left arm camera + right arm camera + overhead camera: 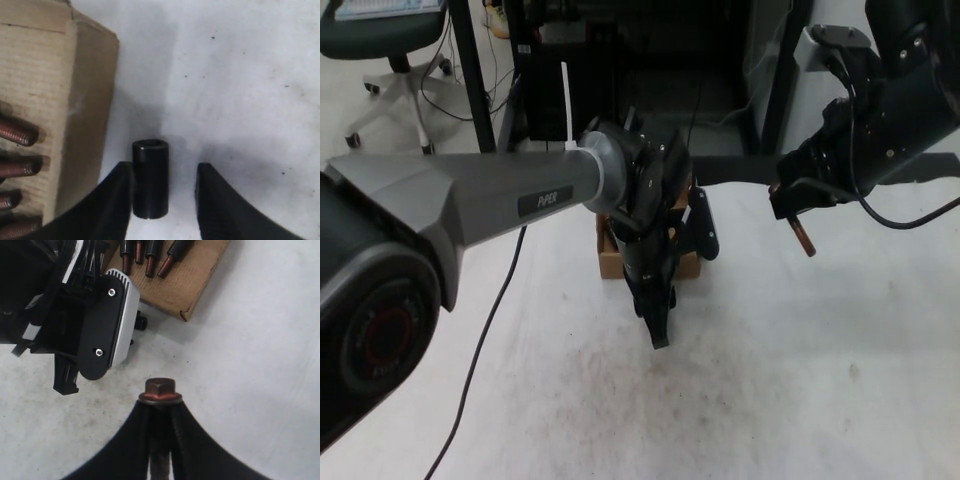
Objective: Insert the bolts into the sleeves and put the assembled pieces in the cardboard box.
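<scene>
**Item: sleeve pick-up beside the box, bolt held ready**

Left claw (164, 169) open, lowered astride a black sleeve (150, 180) on the bench (240, 90). The sleeve is just beside the cardboard box (45, 75), midway along and toward the far edge. One finger is against the sleeve and the other apart, judged a straddle before gripping. Right claw (160, 412) clamped on a bolt (160, 391), head past the fingertips, raised toward the right edge, apparently kept free for insertion. Assembled pieces (150, 255) lie in the box.

A white bench (800, 400), a wheeled office chair (382, 45) on pale floor (340, 100) behind
</scene>
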